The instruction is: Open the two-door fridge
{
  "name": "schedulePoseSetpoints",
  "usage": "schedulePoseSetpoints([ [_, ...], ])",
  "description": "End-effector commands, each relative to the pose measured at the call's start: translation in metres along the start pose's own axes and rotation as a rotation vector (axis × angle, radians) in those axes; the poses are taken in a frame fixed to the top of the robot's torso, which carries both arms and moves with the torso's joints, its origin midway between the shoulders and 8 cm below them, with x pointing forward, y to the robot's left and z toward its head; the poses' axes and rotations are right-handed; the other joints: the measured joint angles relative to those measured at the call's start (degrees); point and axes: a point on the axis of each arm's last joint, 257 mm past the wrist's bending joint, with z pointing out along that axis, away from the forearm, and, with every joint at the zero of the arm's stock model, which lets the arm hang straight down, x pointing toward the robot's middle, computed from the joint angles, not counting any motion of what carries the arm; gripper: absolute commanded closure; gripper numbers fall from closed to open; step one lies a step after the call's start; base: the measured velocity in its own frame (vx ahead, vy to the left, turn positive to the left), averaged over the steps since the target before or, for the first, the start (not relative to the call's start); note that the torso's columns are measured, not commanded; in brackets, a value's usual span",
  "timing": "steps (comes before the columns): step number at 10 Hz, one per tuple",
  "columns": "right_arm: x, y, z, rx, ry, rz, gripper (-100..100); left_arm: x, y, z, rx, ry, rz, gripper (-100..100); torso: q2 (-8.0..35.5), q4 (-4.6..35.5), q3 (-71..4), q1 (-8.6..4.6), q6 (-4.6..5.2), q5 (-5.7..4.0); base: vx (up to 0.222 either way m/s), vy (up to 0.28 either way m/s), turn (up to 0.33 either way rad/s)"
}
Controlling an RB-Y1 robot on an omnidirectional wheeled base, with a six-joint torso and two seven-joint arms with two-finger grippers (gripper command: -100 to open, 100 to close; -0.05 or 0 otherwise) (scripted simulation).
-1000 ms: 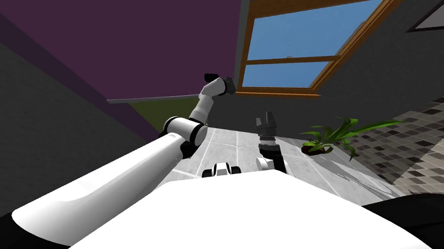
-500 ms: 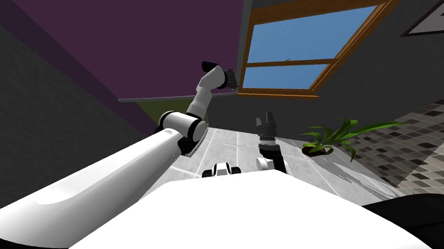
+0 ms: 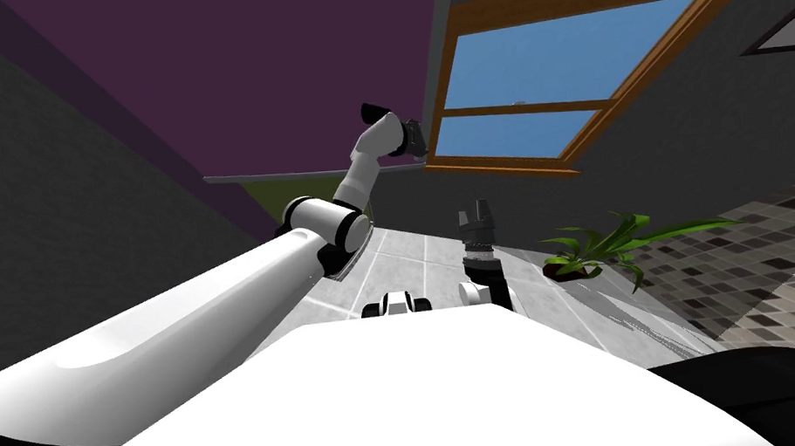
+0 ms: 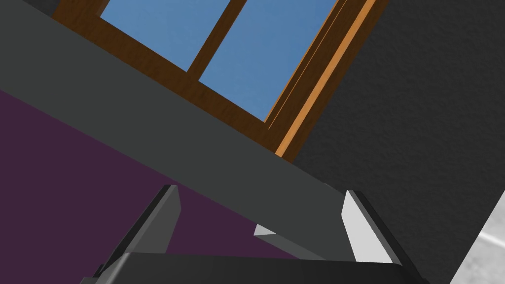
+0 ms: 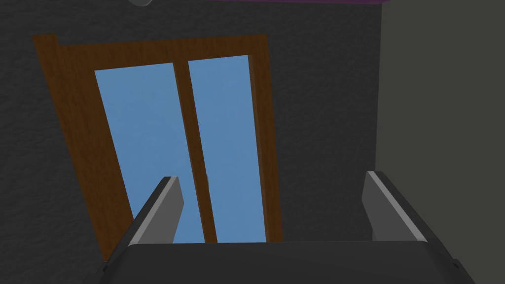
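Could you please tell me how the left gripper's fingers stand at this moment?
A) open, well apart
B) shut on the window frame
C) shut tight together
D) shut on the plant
A: in the left wrist view the left gripper shows its two fingers standing well apart, pressing on nothing.

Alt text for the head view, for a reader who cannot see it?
The left arm reaches up and forward, the left gripper by the end of a thin grey bar, beside the lower corner of a wood-framed window. The right gripper stands low, fingers open, near a potted plant on the tiled floor.
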Motion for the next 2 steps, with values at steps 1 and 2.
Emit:
schedulePoseSetpoints([
  [1, 0.0000, 0.0000, 0.0000, 0.000, 0.000, 0.000, 0, 0.0000, 0.0000, 0.0000, 0.000, 0.000, 0.000, 0, 0.0, 0.0, 0.0, -0.02, 0.00, -0.01, 0.000, 0.000, 0.000],
  [2, 0.0000, 0.0000, 0.0000, 0.000, 0.000, 0.000, 0, 0.0000, 0.0000, 0.0000, 0.000, 0.000, 0.000, 0, 0.0, 0.0, 0.0, -0.03, 0.00, -0.01, 0.000, 0.000, 0.000],
])
